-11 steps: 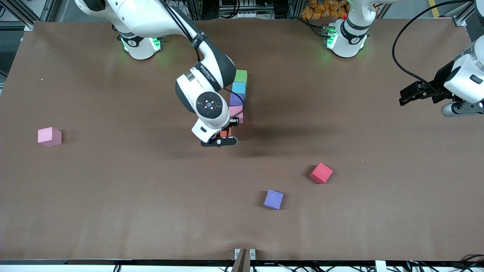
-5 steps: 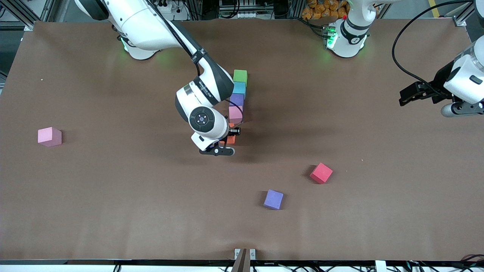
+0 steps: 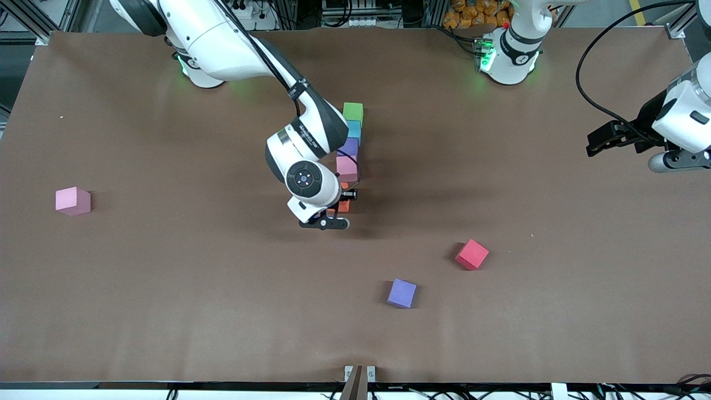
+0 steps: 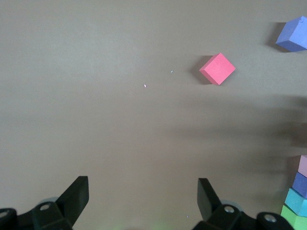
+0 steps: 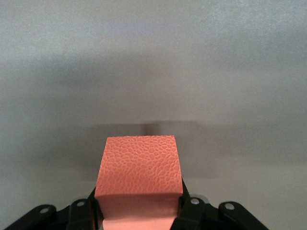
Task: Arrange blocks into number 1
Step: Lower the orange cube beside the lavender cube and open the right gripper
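— Brown matting covers the whole table point(image 3: 166, 289). What's the biggest thing over it?

— The right arm, reaching in from its base to the middle of the table. Its right gripper point(image 3: 337, 210) is low at the camera-side end of a line of blocks, its jaws clamped on the orange block point(image 5: 139, 175). In the right wrist view that cube sits squarely between the fingers point(image 5: 184, 206).

— And the other arm?

— It waits at its own end of the table. The left gripper point(image 4: 143, 199) hangs in the air above bare matting, jaws spread wide with nothing between them.

— Where are the blocks?

— Four lie in a straight line at mid-table, each touching the next. The green block point(image 3: 353, 111) is farthest from the front camera, then the light blue block point(image 3: 353, 129), the dark purple block point(image 3: 350, 147), and the pink block point(image 3: 346, 168) nearest. The orange one in the gripper is just beside that pink block, on the camera side.

— Any cubes off on their own?

— A red cube point(image 3: 472, 254) and a lavender cube point(image 3: 401, 293) lie nearer the camera, well apart from the line. A second pink cube point(image 3: 73, 200) sits alone toward the right arm's end.
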Controlling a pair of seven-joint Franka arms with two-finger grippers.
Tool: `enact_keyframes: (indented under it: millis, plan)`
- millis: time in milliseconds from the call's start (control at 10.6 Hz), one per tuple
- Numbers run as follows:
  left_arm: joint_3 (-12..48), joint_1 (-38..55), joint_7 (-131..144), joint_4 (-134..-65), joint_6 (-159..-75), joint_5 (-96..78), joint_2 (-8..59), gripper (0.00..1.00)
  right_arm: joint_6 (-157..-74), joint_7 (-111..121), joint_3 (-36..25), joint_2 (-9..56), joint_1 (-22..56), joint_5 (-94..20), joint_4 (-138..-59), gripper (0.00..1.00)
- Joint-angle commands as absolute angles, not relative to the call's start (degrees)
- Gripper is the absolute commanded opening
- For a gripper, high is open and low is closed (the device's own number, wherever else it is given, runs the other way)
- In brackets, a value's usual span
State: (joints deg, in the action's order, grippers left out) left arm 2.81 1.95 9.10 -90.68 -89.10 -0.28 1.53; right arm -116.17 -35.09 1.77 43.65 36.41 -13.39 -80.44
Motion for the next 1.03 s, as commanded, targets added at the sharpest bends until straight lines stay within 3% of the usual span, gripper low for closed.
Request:
enact_keyframes:
  millis: [0,941]
  plan:
    - [3.0,1.8,8.1,-89.9,-89.2,0.5,1.8,1.0,-115.8,-37.2,1.9,46.0,36.8,-14.4,-77.0,0.0]
    - [3.0,1.7,8.1,-90.0,-89.2,0.5,1.8,1.0,-110.4,-37.1,1.9,49.9,39.1,-11.3,-71.4,0.0]
